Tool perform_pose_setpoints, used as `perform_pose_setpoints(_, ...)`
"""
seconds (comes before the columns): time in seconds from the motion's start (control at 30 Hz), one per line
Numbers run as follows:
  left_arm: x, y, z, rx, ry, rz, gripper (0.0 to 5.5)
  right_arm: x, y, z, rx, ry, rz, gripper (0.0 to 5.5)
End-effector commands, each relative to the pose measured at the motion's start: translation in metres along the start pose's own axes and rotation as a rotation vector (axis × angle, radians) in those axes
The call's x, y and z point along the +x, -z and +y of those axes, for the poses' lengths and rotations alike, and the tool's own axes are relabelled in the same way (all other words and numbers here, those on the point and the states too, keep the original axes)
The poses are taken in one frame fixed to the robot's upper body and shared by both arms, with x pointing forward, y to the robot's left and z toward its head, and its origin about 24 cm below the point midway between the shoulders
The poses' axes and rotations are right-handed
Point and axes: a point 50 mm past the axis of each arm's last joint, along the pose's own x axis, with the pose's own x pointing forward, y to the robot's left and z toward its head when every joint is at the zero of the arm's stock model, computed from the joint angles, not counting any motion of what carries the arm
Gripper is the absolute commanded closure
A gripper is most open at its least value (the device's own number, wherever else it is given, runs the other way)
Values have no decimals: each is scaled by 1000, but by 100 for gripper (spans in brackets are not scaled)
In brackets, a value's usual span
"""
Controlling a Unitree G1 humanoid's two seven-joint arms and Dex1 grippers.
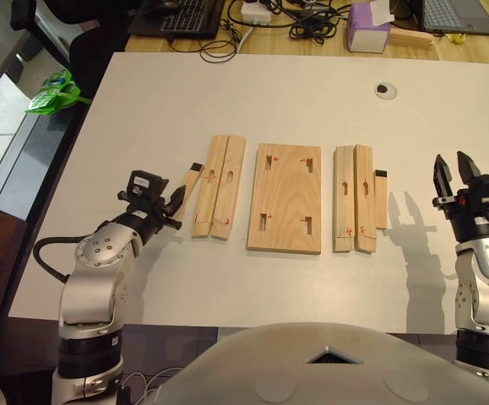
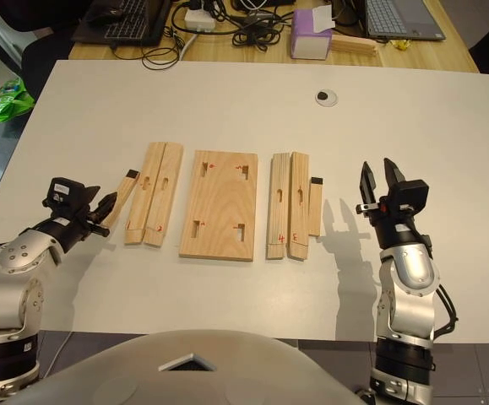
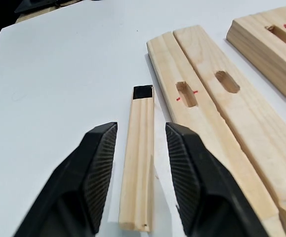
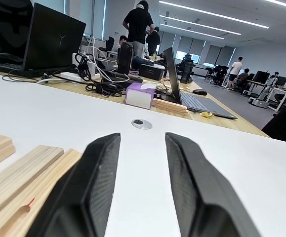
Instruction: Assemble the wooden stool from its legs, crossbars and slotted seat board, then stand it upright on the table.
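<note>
White desk (image 1: 312, 110), parts flat: the open left end effector (image 3: 140, 132) straddles the outer crossbar (image 3: 139, 187), so lowering squarely before closing seems best; the right end effector (image 1: 452, 164) hangs open too.

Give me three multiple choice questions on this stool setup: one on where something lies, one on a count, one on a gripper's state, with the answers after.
1. Where does the seat board lie?
A) between the left pair of legs and the right pair of legs
B) at the table's far edge
C) stacked on top of the legs

2. How many slots show in the seat board?
A) two
B) four
C) six

3. How do the fingers of the left gripper stand?
A) shut on a leg
B) open, with a crossbar lying between them
C) open over bare table

Answers:
1 A, the board lies flat in the middle with a pair at each side.
2 B, one slot sits near each corner.
3 B, the left wrist view shows a gap between the crossbar and each finger.
</note>
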Motion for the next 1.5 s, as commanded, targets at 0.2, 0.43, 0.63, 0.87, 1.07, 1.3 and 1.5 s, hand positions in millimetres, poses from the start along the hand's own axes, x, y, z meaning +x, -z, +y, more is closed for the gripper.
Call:
perform_pose_setpoints(0.2,12,2,10,3,-30,27,268,6,-5,2,-19,-25,-24,381)
perform_pose_setpoints(0.43,11,14,8,21,0,80,268,7,-5,3,-16,-23,-28,381)
perform_pose_setpoints(0.63,12,34,10,25,9,145,268,9,-6,4,-13,-31,-31,381)
perform_pose_setpoints(0.87,13,44,4,23,52,185,268,11,-8,4,-18,-42,-35,381)
perform_pose_setpoints(1.07,14,50,1,-1,69,209,268,12,-9,4,-21,-47,-37,381)
perform_pose_setpoints(1.3,13,61,-5,-57,108,259,364,16,-9,3,-22,-54,-44,381)
perform_pose_setpoints(1.5,12,62,-7,-77,129,268,417,17,-10,4,-25,-59,-49,381)
